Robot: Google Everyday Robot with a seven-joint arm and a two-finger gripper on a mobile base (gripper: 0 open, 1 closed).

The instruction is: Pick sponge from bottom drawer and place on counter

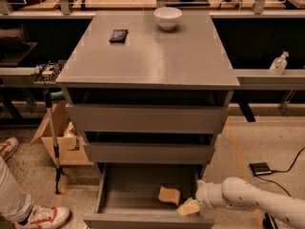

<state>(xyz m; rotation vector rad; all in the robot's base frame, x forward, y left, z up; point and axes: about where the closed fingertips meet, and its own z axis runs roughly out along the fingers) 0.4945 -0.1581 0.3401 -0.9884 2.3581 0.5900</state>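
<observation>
The pale yellow sponge (169,195) lies inside the open bottom drawer (125,194), right of its middle and near the front. My gripper (189,207) is at the drawer's front right corner, just right of the sponge and a little in front of it. It is not holding the sponge. My white arm (248,199) reaches in from the lower right. The grey counter (152,56) is the cabinet's top, well above the drawer.
A white bowl (167,17) and a small black object (118,35) sit on the counter towards the back. The two upper drawers (145,120) stick out slightly over the bottom one. A person's leg and shoes (28,213) and a cardboard box (57,137) are on the left.
</observation>
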